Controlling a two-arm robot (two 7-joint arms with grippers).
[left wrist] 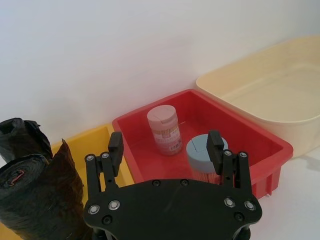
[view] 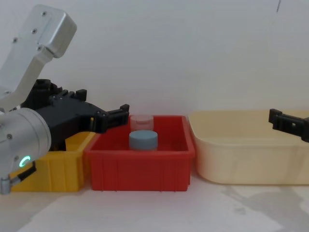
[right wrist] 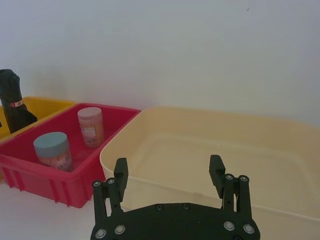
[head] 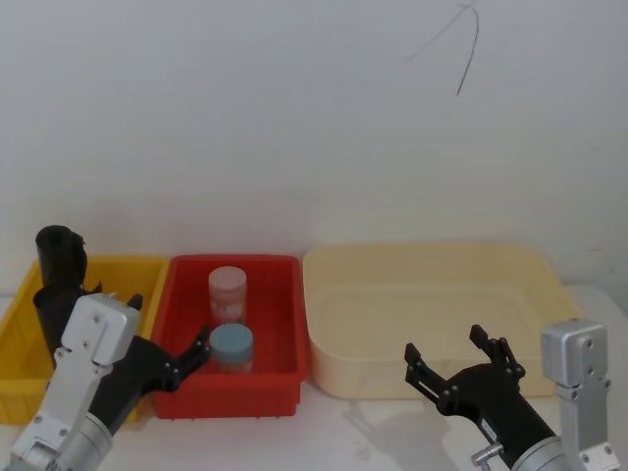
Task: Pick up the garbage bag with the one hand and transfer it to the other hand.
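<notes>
The garbage bag [head: 61, 267] is a pair of black rolls standing upright in the yellow bin [head: 18, 306]; it also shows in the left wrist view [left wrist: 35, 192] and far off in the right wrist view [right wrist: 11, 98]. My left gripper [head: 169, 322], on the green-lit arm [view: 24, 161], hangs open over the seam between the yellow and red bins, just right of the bag and apart from it, with nothing between its fingers [left wrist: 116, 141]. My right gripper [head: 446, 345] stands open and holds nothing in front of the cream tub, near the table's front edge [right wrist: 168, 164].
A red bin [head: 285, 324] holds a pink-lidded jar [head: 227, 291] and a blue-lidded jar [head: 232, 345]. To its right stands a large cream tub [head: 432, 294]. A white wall runs close behind the bins. Bare white tabletop lies in front.
</notes>
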